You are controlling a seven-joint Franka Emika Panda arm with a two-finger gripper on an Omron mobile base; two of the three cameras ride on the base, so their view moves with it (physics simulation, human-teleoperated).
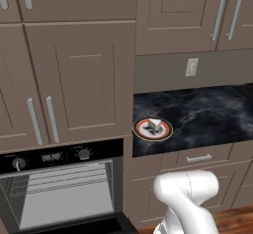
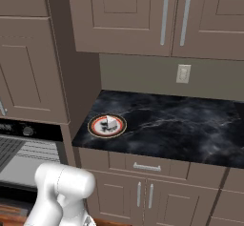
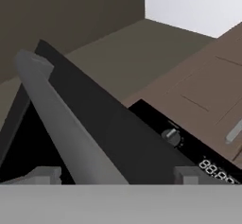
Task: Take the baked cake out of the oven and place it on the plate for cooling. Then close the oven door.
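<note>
The baked cake [image 1: 154, 125] [image 2: 110, 122], a small pale wedge, lies on the round red-ringed plate [image 1: 141, 129] [image 2: 95, 126] at the left end of the black counter. The oven [image 1: 59, 191] [image 2: 19, 156] stands open, its grey racked interior showing. In the hand view the black oven door [image 3: 123, 138] fills the middle, and its silver bar handle [image 3: 61, 119] runs diagonally down between my finger tips. My gripper [image 3: 115, 176] is open, one fingertip [image 3: 42, 175] on each side of the bar with gaps to it. It holds nothing.
Brown cabinets surround the oven and hang above the black marble counter [image 1: 207, 114] [image 2: 181, 125]. A drawer with a silver pull [image 1: 199, 158] [image 2: 147, 167] sits under the counter. My white arm [image 1: 185, 191] [image 2: 62, 187] bends low in front of the lower cabinets.
</note>
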